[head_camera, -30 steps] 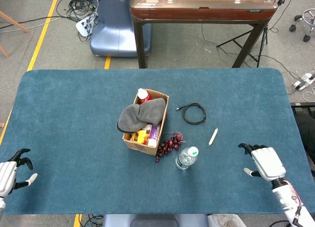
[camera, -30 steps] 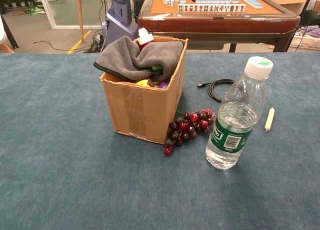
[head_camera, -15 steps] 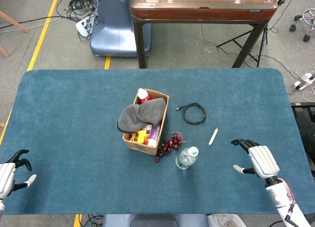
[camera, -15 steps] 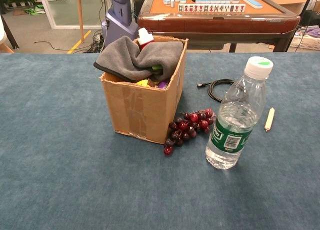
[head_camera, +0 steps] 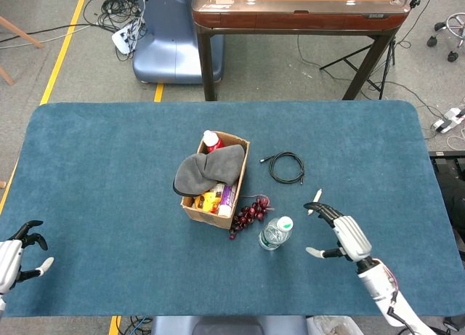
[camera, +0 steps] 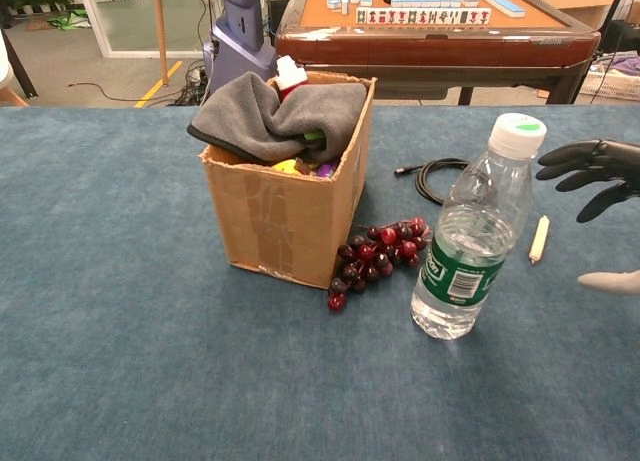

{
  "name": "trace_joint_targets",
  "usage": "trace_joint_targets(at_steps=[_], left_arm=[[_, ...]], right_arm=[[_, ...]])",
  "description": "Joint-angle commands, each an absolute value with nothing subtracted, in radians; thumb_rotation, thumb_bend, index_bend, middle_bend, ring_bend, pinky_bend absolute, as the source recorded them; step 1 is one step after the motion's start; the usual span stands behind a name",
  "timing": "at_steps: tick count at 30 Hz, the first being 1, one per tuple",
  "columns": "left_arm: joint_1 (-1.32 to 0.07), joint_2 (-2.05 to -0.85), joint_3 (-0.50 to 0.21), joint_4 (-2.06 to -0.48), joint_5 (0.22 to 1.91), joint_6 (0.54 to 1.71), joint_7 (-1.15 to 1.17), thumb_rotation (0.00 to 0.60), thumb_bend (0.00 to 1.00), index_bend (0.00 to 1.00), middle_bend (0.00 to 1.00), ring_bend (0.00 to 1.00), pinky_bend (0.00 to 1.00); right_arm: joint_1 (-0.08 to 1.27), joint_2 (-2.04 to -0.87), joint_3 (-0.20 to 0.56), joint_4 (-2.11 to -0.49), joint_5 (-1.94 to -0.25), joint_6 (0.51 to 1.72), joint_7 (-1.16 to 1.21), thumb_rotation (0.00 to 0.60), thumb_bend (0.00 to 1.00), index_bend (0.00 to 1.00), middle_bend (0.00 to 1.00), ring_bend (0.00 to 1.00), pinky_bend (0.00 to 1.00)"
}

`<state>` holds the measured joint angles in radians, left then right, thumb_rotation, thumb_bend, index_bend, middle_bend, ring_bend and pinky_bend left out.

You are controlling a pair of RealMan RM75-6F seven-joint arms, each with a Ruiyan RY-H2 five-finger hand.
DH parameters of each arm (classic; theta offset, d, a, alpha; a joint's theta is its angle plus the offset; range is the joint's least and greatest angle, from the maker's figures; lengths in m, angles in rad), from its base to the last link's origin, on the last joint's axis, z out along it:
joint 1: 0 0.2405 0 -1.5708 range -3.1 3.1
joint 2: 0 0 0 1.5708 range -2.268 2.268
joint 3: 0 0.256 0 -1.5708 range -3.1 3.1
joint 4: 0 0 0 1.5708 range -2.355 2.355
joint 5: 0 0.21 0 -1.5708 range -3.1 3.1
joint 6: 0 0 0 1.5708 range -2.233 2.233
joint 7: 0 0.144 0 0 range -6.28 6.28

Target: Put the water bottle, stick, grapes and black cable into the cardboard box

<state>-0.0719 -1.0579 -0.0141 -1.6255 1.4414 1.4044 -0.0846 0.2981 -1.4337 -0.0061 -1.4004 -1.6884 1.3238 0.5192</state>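
The clear water bottle (head_camera: 275, 233) (camera: 476, 231) stands upright with a white cap, just right of the dark red grapes (head_camera: 248, 214) (camera: 378, 255). The grapes lie against the cardboard box (head_camera: 205, 211) (camera: 283, 217), which holds a grey cloth and several items. A coiled black cable (head_camera: 286, 166) (camera: 436, 177) lies behind the bottle. The pale stick (head_camera: 314, 201) (camera: 539, 238) lies to the bottle's right. My right hand (head_camera: 343, 233) (camera: 602, 191) hovers open to the right of the bottle, fingers spread, near the stick. My left hand (head_camera: 16, 255) is open at the table's near left corner.
The blue table (head_camera: 109, 168) spreads wide to the left of the box. A brown mahjong table (head_camera: 298, 4) and a blue machine base (head_camera: 163, 37) stand beyond the far edge. Cables lie on the floor.
My right hand has moved left from the near right edge toward the bottle and stick, and now shows in the chest view. The left hand has barely shifted.
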Motion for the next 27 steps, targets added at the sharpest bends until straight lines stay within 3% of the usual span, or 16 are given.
trace_joint_targets(at_steps=[1, 14, 27], left_arm=[[-0.071, -1.056, -0.014, -1.626, 1.442, 1.406, -0.088, 0.6, 0.19, 0.55, 0.2, 0.4, 0.67], [-0.068, -1.052, -0.015, -1.63, 1.442, 1.41, -0.093, 0.6, 0.19, 0.55, 0.2, 0.4, 0.67], [-0.061, -1.045, -0.014, -1.637, 1.451, 1.425, -0.098, 0.6, 0.19, 0.55, 0.2, 0.4, 0.67]], right_arm=[[0.314, -1.475, -0.015, -1.359, -1.72, 1.347, 0.565, 0.6, 0.0, 0.18, 0.18, 0.17, 0.32], [0.339, -1.616, -0.013, -1.205, -1.755, 1.43, 0.639, 0.6, 0.0, 0.18, 0.19, 0.17, 0.32], [0.376, -1.719, -0.023, -1.104, -1.751, 1.428, 0.693, 0.6, 0.0, 0.18, 0.24, 0.18, 0.32]])
